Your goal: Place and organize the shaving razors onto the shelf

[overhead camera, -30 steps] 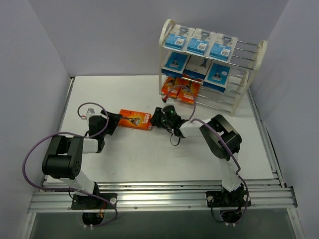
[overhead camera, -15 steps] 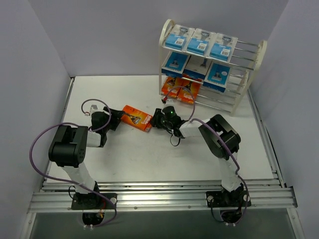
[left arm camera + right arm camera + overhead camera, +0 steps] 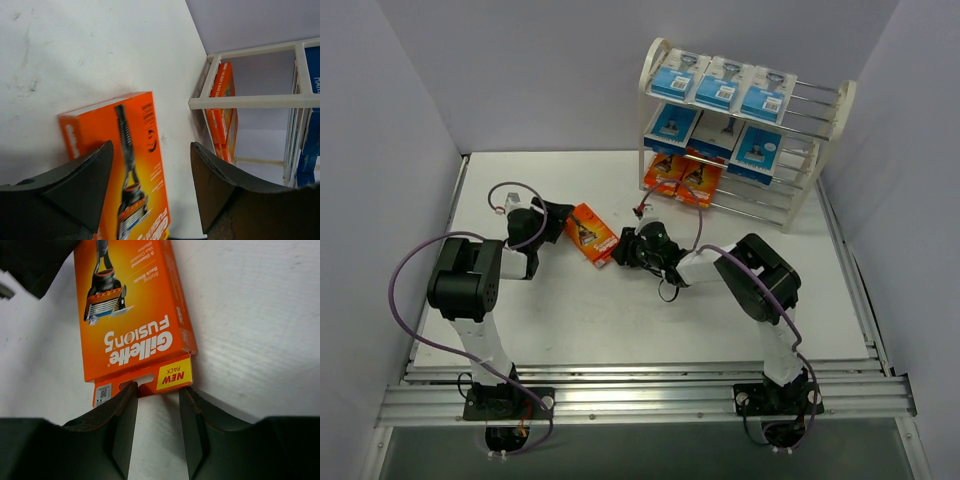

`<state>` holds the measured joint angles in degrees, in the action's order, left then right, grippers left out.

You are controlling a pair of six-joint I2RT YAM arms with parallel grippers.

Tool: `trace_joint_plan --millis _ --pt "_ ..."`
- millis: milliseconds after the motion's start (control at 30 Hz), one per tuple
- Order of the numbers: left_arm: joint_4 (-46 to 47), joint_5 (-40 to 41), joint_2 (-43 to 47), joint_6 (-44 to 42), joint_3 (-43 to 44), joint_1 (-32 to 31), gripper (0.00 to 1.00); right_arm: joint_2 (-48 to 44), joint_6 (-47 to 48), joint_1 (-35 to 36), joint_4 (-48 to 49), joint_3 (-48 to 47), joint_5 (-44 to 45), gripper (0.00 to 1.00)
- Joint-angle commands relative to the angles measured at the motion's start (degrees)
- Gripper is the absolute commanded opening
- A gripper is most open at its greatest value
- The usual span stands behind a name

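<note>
Top external: white surface (image 3: 570, 320), shelf (image 3: 847, 100) at back right, one orange box (image 3: 590, 232) lying flat front-left of it. Over one end the left fingers (image 3: 560, 215) gape wide, gripping nothing. The right fingers (image 3: 623, 254) are barely parted, tips at its tab, also empty.

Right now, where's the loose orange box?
Top view: the orange box lies on the table between left gripper and right gripper, left of the shelf.
</note>
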<state>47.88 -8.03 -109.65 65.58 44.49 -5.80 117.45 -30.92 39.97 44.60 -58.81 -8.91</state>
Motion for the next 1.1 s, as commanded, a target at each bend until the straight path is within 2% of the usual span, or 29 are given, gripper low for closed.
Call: trace_joint_plan --millis 0,200,333,467,833,900,933,1067 --pt "4.0 -1.5 -2.3 -1.6 4.2 -1.3 0.71 -4.8 3.3 3.4 1.3 2.1 -3.7 0.36" --pt "3.2 -3.9 -6.8 -2.5 9.1 -2.9 0.71 -15.9 4.3 3.5 0.1 8.0 -3.2 0.52" --pt "3.8 -5.0 -6.7 -3.3 9.3 -3.0 0.70 -22.9 6.9 3.5 -7.0 8.9 -0.3 0.57" --pt "2.4 -5.9 -4.5 -4.6 9.8 -2.9 0.70 -27.7 8.5 3.1 -10.1 9.3 1.3 0.61" --pt "-0.9 -6.3 7.7 -8.5 5.3 0.3 0.71 -22.1 12.5 -0.7 -15.9 3.4 6.0 0.59" --pt "-7.5 -4.0 12.2 -10.6 5.0 0.7 0.71 -20.1 13.2 -0.8 -16.2 2.1 7.4 0.59" --pt "-13.7 -3.1 13.4 -12.5 5.3 1.0 0.71 -19.3 13.8 -0.9 -16.6 1.5 7.8 0.59" --pt "-24.8 1.7 18.8 -14.7 4.9 1.8 0.71 -14.9 15.0 -0.9 -17.7 -1.3 8.6 0.59"
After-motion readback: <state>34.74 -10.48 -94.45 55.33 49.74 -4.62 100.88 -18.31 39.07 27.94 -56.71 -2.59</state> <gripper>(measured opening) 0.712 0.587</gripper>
